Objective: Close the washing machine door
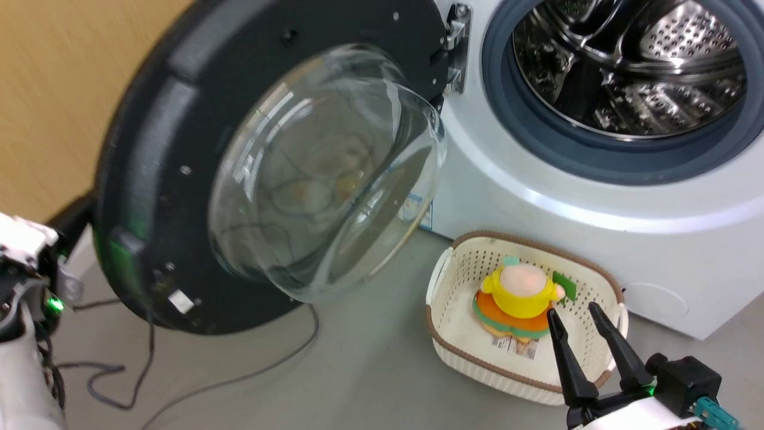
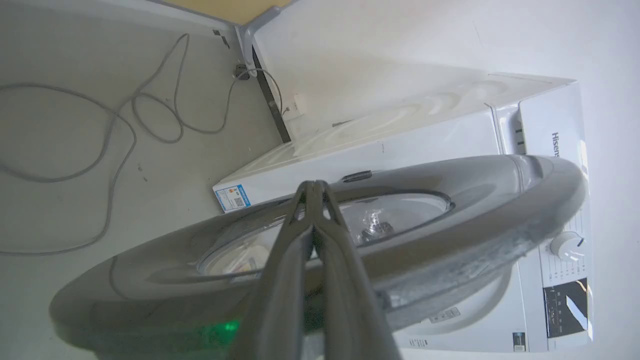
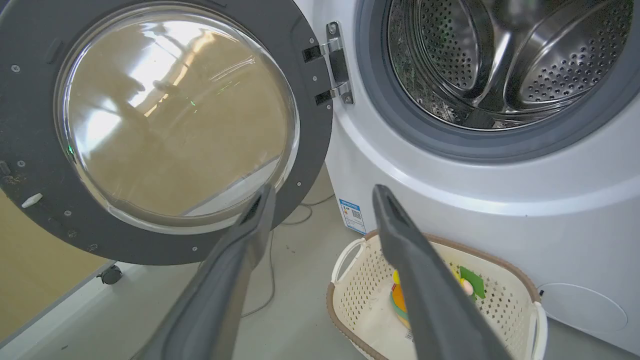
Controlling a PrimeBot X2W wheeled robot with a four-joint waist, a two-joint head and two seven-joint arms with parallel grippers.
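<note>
The washing machine door (image 1: 274, 167) hangs wide open, clear bowl bulging toward us, its glossy face seemingly touching our left pincer (image 2: 312, 185); the washing machine (image 1: 537, 197), drum exposed, stands beyond our right pincer (image 1: 572, 309).

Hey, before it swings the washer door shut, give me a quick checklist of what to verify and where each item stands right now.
1. The washing machine door stands wide open, ready to be pushed: ok.
2. The washing machine has a free drum mouth, nothing hanging over the gasket: ok.
3. Left gripper is shut, lying along the door's glossy outer side; contact: cannot tell.
4. Right gripper is open above the basket, in front of the machine; out of the door's swing: cannot tell.
5. Basket with the toy sits low, seemingly below the door's edge: ok.
6. Cable lies on the floor, not caught on the door: ok.
</note>
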